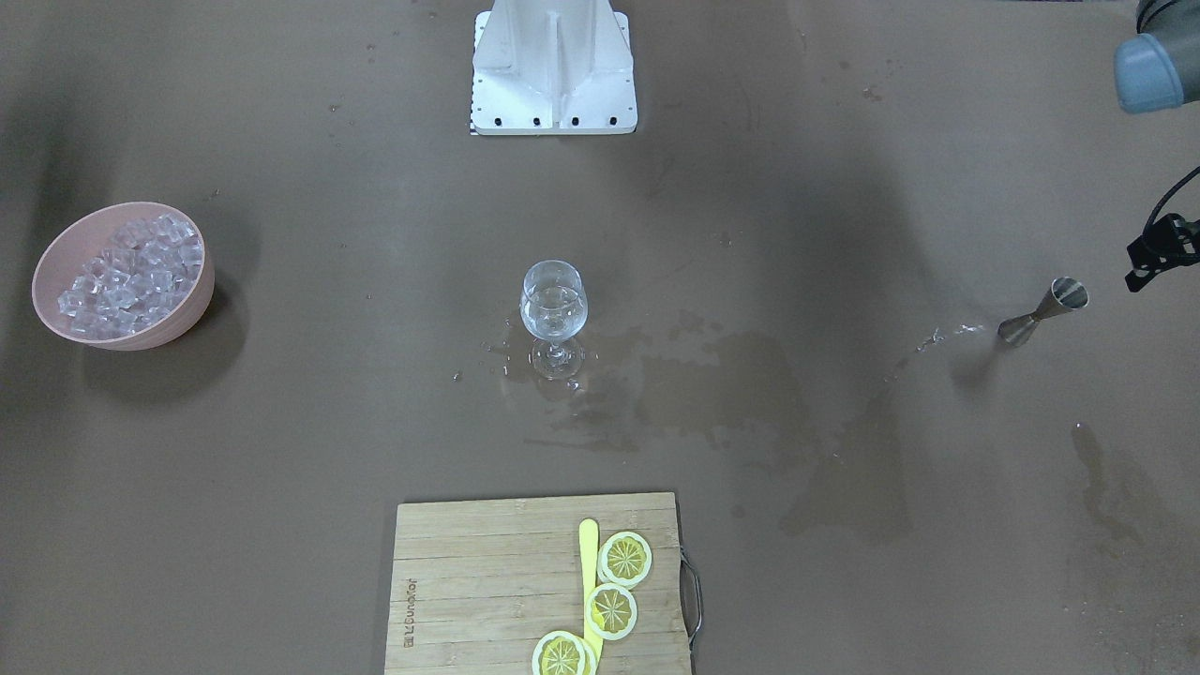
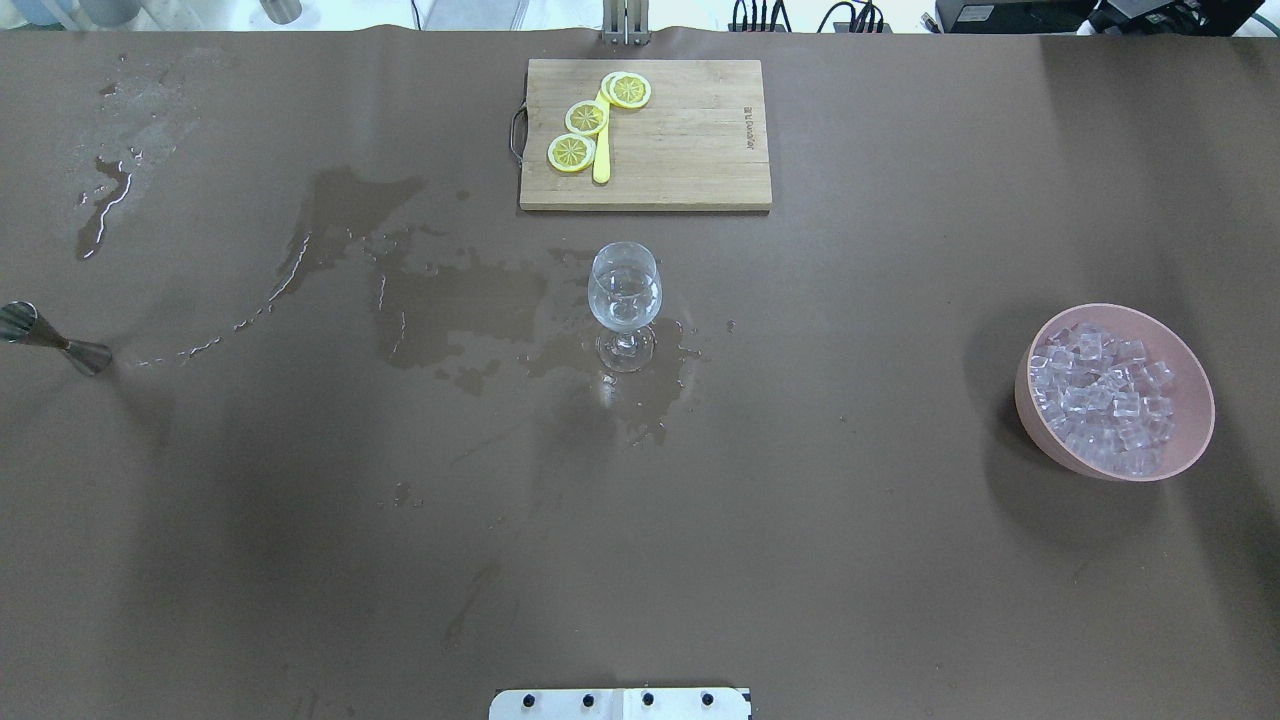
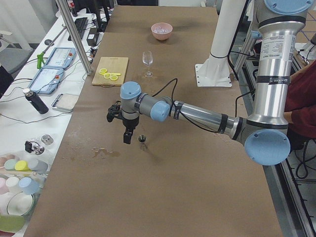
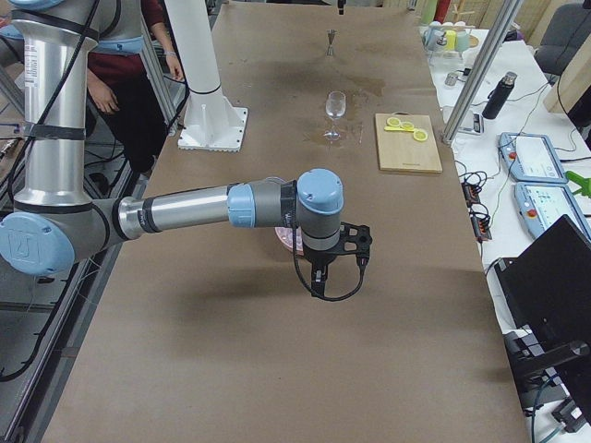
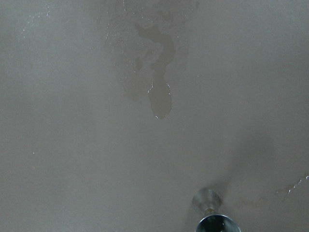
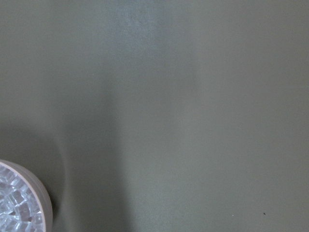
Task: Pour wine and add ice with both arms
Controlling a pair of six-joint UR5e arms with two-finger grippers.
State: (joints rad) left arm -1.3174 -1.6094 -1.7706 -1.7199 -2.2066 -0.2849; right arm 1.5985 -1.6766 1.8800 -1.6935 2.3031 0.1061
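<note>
A wine glass point(image 1: 553, 305) stands mid-table with a little clear wine point(image 2: 624, 300) in its bowl. Many small clear ice cubes point(image 2: 1105, 400) fill a pink bowl point(image 1: 192, 314) on my right side. A steel jigger point(image 1: 1042, 311) stands upright on my left side. My left gripper point(image 3: 127, 139) hangs point-down just beside the jigger point(image 3: 142, 139); I cannot tell if it is open. My right gripper point(image 4: 319, 288) hangs above the table next to the ice bowl point(image 4: 284, 238); I cannot tell its state. Neither wrist view shows fingers; the left one shows the jigger point(image 5: 212, 220).
A wooden cutting board point(image 2: 690, 150) with four lemon slices point(image 2: 586, 117) and a yellow knife lies at the far edge, beyond the glass. Wet patches point(image 2: 450, 300) spread from the glass toward the jigger. The white base plate point(image 1: 553, 94) stands at the robot's side.
</note>
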